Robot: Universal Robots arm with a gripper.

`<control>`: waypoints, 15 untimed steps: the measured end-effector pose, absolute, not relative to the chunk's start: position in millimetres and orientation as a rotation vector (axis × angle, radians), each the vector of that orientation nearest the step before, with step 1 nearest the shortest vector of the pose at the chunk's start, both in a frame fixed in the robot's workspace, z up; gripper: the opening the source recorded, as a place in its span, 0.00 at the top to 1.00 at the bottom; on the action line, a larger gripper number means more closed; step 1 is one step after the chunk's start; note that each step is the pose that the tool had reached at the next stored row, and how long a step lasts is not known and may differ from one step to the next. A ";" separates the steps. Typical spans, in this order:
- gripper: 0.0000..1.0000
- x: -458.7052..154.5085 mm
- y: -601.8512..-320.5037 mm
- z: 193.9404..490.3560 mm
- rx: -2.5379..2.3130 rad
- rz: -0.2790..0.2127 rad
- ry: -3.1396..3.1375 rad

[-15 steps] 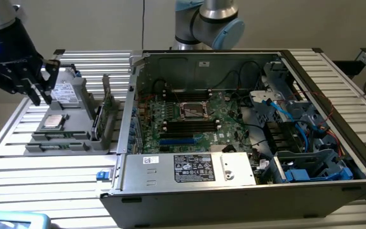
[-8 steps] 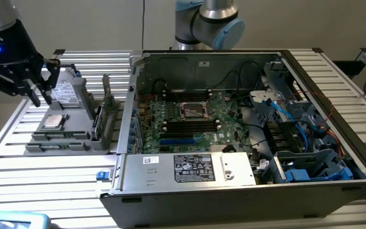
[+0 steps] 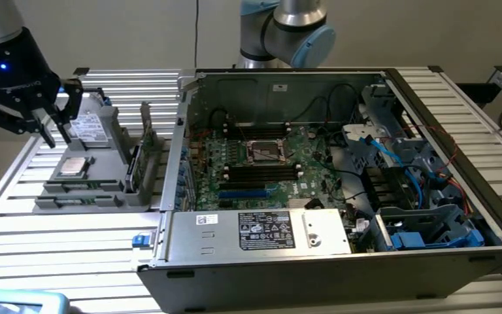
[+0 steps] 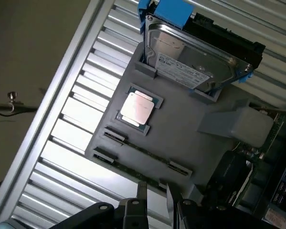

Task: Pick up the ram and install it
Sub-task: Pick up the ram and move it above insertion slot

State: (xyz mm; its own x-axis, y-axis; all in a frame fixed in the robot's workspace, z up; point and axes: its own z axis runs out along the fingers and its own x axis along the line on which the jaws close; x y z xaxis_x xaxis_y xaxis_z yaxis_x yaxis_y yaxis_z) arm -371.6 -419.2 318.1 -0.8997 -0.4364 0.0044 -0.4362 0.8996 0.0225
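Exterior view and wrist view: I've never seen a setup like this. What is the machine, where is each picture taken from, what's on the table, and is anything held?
The machine is a robot arm ending in a two-fingered hand. The exterior view comes from a camera off the arm, looking over the slatted metal table. The wrist view comes from a camera on the wrist, looking down past the hand. On the table sit an open computer case and, on the exterior view's left, a grey holder. The holder carries a hard drive, a square silver processor chip and the ram, a thin green stick in a slot. The hand is open above the holder and holds nothing.
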 end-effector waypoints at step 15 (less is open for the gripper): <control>0.69 -371.7 -419.2 316.2 1.109 -0.031 -2.926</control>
State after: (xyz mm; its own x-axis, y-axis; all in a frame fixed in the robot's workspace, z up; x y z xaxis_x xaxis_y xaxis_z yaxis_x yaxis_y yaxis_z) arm -371.7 -419.2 316.2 -0.7488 -0.6628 0.0044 -0.6626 0.7487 0.0225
